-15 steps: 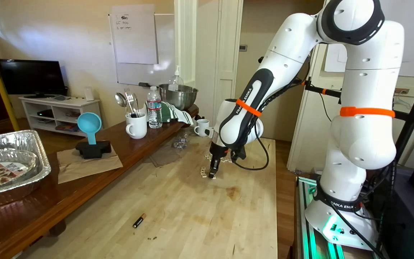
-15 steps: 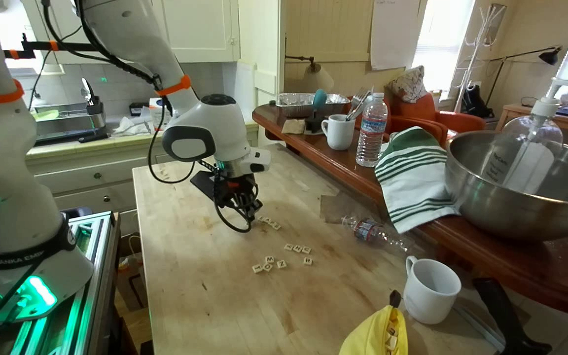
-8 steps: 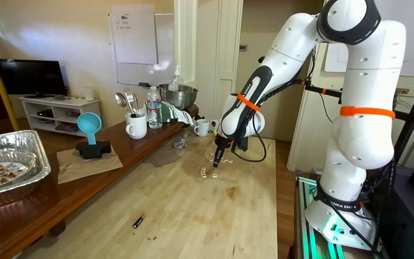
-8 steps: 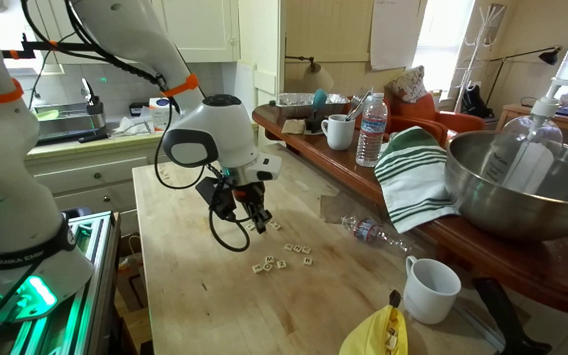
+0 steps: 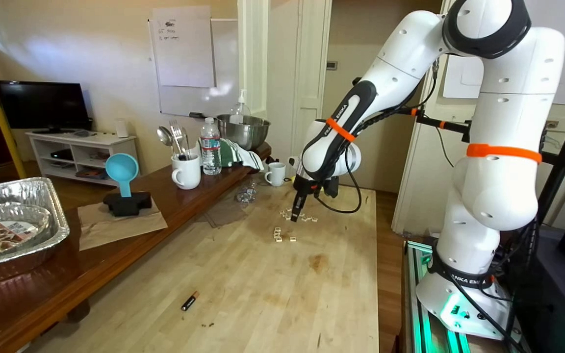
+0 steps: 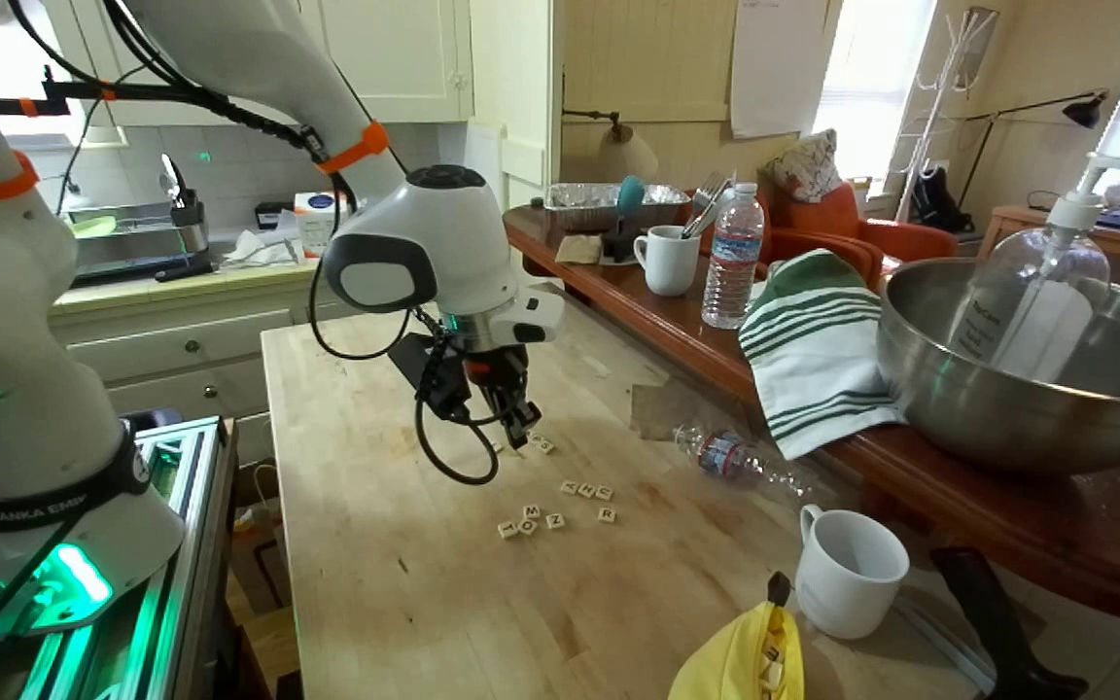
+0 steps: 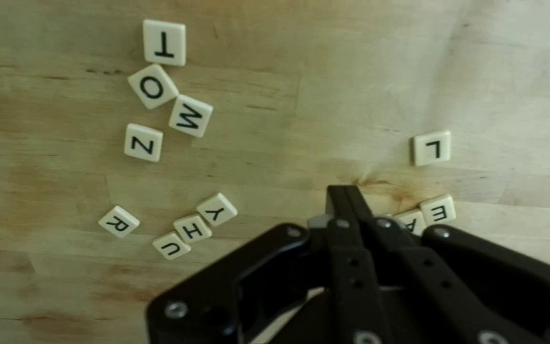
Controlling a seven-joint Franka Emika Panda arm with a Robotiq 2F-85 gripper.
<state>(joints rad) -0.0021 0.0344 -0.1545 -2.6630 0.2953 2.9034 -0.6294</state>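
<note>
In the wrist view, tile E (image 7: 438, 209) and tile L (image 7: 432, 148) right of the closed end effector (image 7: 343, 190)

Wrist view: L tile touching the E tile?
No, a strip of tabletop shows between the L tile and the E tile.

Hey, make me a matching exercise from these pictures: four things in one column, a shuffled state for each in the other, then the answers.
1. Black two-fingered robot hand
2. Cream square letter tile marked L
3. Yellow tapered pouch
4. Light-blue round-headed scoop

A. Open, small cream pieces showing inside
B. Lying flat, lettered face up
C. Standing in a black block
D. Closed, pointing down

Pairs: 1-D, 2-B, 3-A, 4-C.
</note>
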